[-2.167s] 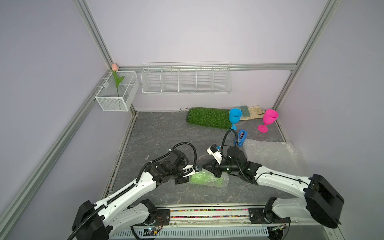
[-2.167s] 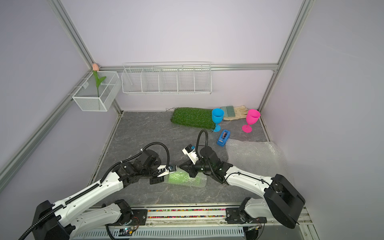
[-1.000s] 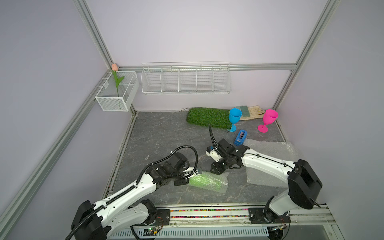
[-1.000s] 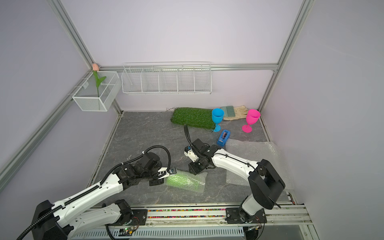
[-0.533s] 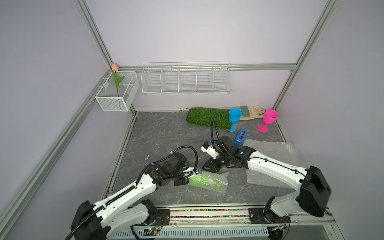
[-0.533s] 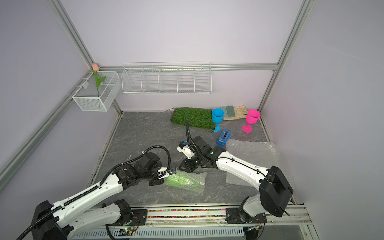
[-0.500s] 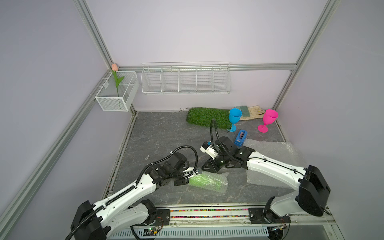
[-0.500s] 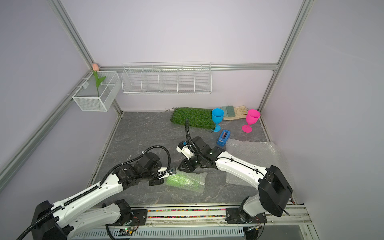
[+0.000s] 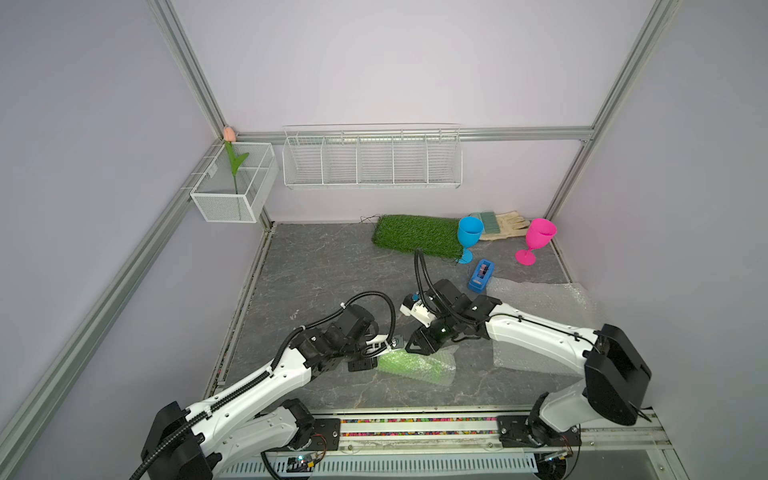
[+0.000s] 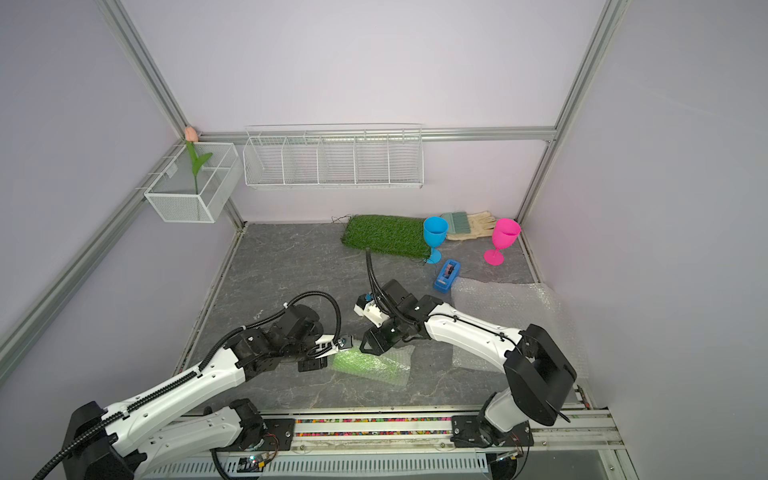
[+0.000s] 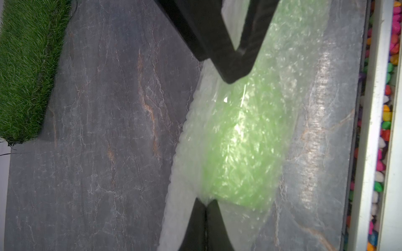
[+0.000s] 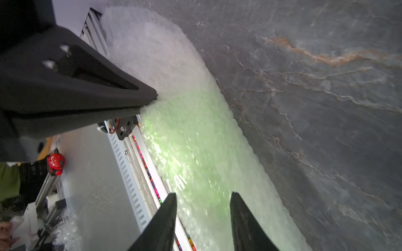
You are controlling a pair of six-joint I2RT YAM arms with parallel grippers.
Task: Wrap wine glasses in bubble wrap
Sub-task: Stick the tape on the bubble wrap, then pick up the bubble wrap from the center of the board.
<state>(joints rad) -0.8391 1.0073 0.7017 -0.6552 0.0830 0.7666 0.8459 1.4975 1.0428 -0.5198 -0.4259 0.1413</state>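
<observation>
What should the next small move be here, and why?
Probably close the right gripper on the wrap. Its jaws stand open, and the right wrist view shows the wrapped green goblet, lying on its side, between them. The left gripper is shut on the wrap at one end. A second grip would likely let the arms tighten the roll.
</observation>
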